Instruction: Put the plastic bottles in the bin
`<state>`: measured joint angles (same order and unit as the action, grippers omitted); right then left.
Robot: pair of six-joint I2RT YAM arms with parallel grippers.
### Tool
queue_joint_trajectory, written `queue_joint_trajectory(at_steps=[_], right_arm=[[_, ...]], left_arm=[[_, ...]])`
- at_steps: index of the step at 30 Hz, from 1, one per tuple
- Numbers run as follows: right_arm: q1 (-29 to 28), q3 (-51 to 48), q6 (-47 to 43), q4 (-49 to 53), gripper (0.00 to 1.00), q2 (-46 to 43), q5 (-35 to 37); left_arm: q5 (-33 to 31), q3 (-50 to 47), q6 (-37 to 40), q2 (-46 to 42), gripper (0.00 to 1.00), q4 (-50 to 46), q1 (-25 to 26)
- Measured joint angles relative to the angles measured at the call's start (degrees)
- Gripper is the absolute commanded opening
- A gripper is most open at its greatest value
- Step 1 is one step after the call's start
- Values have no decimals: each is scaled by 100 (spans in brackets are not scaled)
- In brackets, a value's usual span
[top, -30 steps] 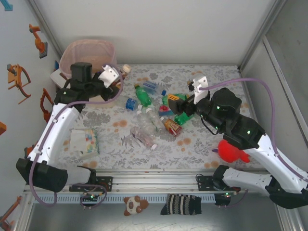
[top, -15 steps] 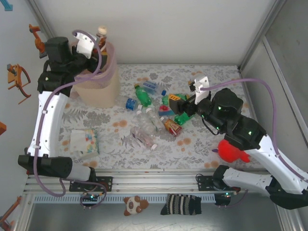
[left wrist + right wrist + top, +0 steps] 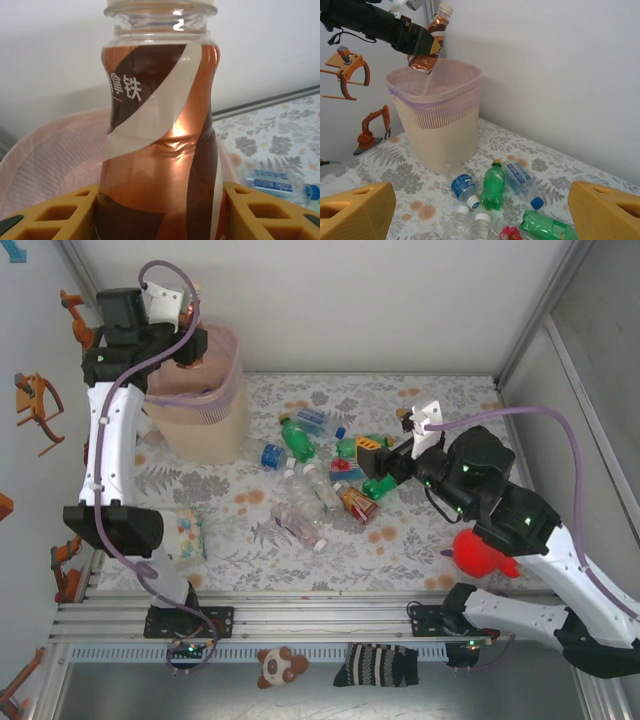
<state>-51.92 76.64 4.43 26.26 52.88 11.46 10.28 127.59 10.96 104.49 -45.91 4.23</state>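
My left gripper (image 3: 160,200) is shut on a copper-coloured bottle (image 3: 160,130) with a pale cap, held upright. It hangs over the back rim of the pale pink bin (image 3: 205,390); the right wrist view shows the bottle (image 3: 431,36) just above the bin (image 3: 437,110). Several more bottles lie on the patterned table: a green one (image 3: 494,185), a clear blue-labelled one (image 3: 520,174), a small blue-labelled one (image 3: 464,186), another green one (image 3: 547,227) and clear ones (image 3: 300,520). My right gripper (image 3: 480,210) is open above this pile, with nothing between its yellow fingers (image 3: 355,210).
A red plush toy (image 3: 483,552) lies under the right arm. A white box with coloured dots (image 3: 182,532) sits at the front left. White walls close the table at the back and on both sides.
The left arm has lifted the copper bottle from beside the bin's front up and back, until it hangs over the bin's rim. The right arm has barely shifted.
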Motion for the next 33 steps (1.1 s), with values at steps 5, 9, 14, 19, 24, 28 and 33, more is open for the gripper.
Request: queue_joint_trajectory(at_steps=[5,9,14,19,24,28,33], right_arm=[[0,0,13,48,88,-103,2],[0,-2,28,52,87,-205,7],[0,-11,98,55,87,-297,26],[0,-31,138,59,87,-313,48],[0,-31,157,57,87,-284,68],[0,-31,175,57,87,-195,68],[0,-31,177,59,87,-74,66]], left_arm=[[-168,446,2,592,50,-507,-96],[-170,470,2,918,50,-782,-144],[-170,468,4,1298,51,-1067,-166],[-304,468,2,1624,54,-1292,-173],[-474,470,-7,1993,57,-1539,-210],[-494,470,-15,2273,59,-1681,-247],[-490,577,-31,2551,67,-1869,-280]])
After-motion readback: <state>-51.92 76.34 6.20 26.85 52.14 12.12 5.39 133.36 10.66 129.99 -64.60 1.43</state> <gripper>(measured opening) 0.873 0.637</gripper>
